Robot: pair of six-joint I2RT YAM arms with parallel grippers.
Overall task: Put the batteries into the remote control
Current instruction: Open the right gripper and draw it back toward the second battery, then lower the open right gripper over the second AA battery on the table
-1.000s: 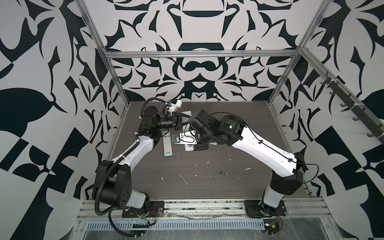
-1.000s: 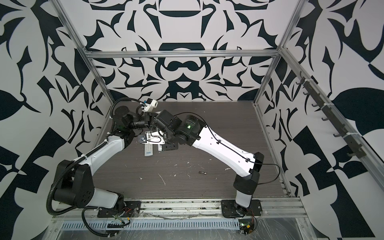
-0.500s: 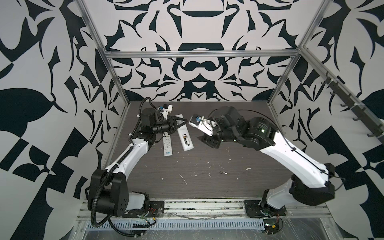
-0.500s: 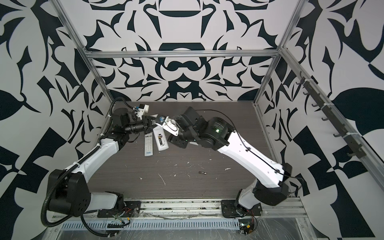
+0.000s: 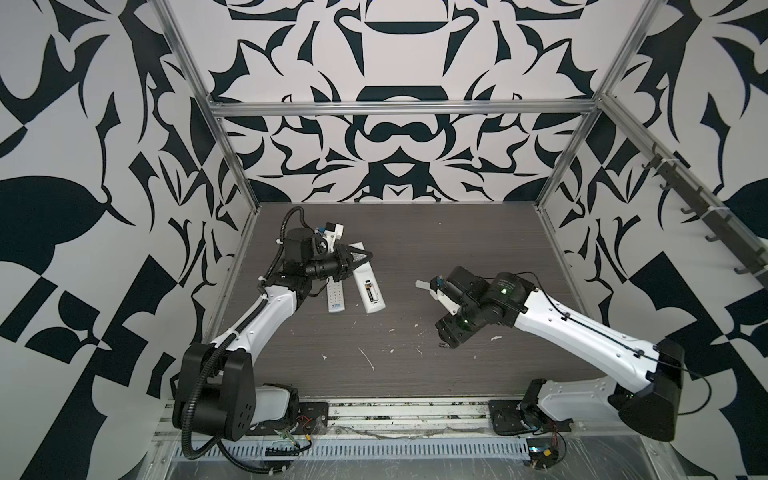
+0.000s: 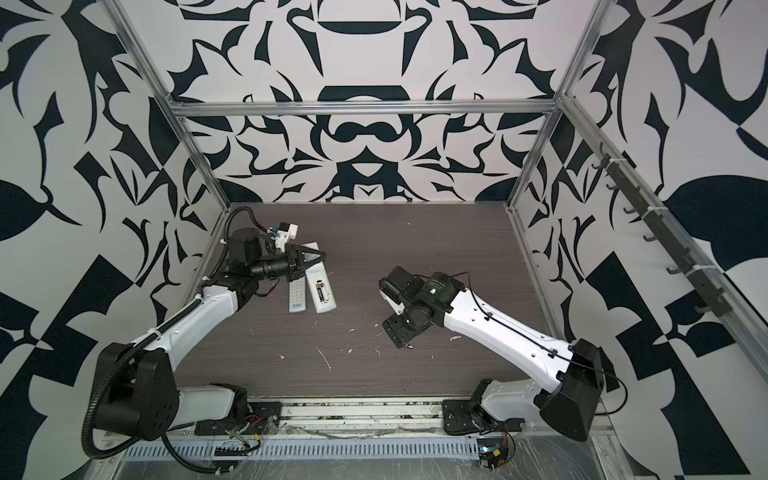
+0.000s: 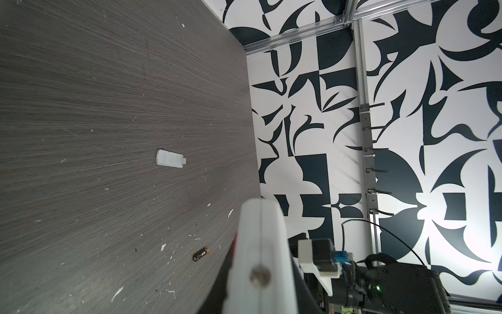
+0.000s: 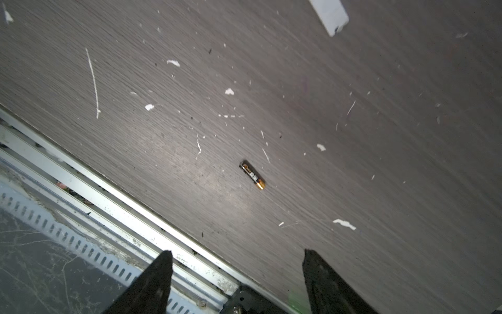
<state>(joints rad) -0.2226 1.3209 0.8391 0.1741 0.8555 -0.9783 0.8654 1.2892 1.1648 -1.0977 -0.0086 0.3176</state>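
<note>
1. after quitting the two remotes a sec ago, swung right gripper [image 8: 237, 251] out to mid-table & spread its black jaws wide; nothing between them.
2. now hangs over loose battery [image 8: 252, 174], a slim dark cylinder w/ coppery-gold band, flat on dark wood-grain tabletop [image 5: 415, 232] near front edge, well apart from remotes, ahead of the jaws, untouched.
3. holds left gripper [image 5: 368, 257] pinched on far end of open remote [image 5: 376, 305], a white slab held back-up w/ bay uncovered.
4. shows seated battery [image 5: 368, 289], dark w/ gold tip, inside that bay; can't tell count beyond that.
5. leaves second remote [image 5: 336, 296], white, keys up, just beside; white bay cover [image 7: 170, 159] flat on table.
6. reads as one load done, next pickup starting: prob. needs descent + pinch across the body; could roll.
</note>
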